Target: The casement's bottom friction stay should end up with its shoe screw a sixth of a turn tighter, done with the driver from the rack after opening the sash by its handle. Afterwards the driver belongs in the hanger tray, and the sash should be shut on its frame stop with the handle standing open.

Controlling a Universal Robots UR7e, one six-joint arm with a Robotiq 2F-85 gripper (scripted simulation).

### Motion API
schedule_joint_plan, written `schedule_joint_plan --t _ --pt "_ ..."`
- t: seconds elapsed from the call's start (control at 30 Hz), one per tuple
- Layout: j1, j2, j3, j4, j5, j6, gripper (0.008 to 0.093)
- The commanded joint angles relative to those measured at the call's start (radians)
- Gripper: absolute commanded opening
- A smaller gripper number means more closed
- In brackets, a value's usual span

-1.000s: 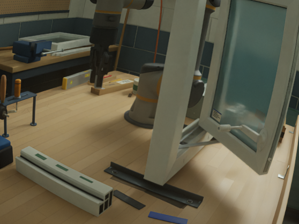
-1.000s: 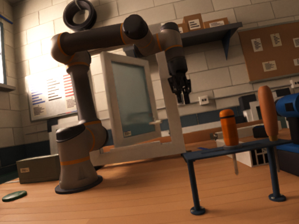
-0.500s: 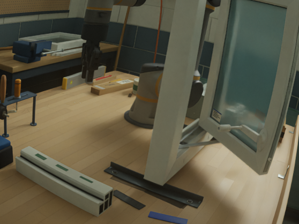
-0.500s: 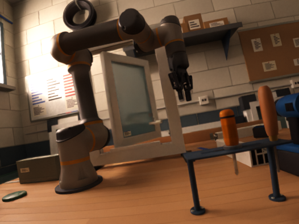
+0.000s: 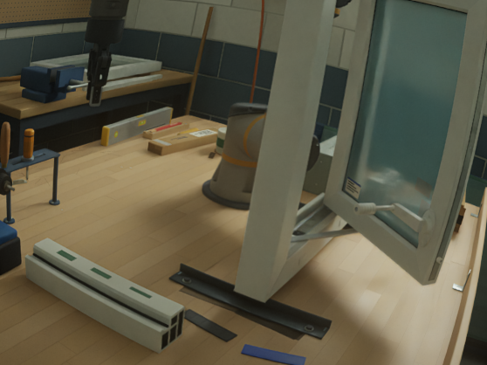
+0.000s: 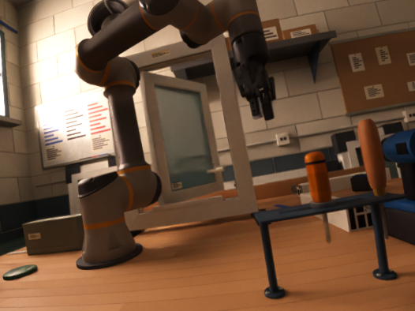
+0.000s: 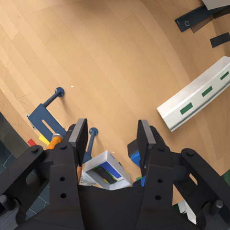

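Observation:
The driver [image 6: 318,184], with a short orange handle, stands upright in the blue rack [image 6: 327,221] at the bench's left side, its blade hanging through the rack top; a second, longer orange-handled tool [image 6: 372,158] stands beside it. My gripper [image 5: 96,89] hangs high above the floor between the rack and the window, pointing down, open and empty. The casement sash [image 5: 406,131] is swung open from its white frame [image 5: 288,148]. Its handle [image 5: 379,208] sticks out level. The bottom friction stay [image 5: 320,227] shows as grey arms between sash and frame.
A white profile offcut [image 5: 102,292] lies on the floor below and right of the rack. A white tray [image 7: 107,170] sits under my gripper. The frame's black base plate [image 5: 248,301], the robot base [image 5: 240,161] and a workbench with a blue vice [image 5: 46,83] surround the floor.

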Motion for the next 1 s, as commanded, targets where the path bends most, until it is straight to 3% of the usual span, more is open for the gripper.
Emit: schedule_joint_plan --t 0.0,0.97 --pt "-0.006 0.002 -0.005 0.002 0.000 -0.008 0.0530" --pt "-0.036 0.011 -0.023 0.011 0.000 -0.037 0.0530"
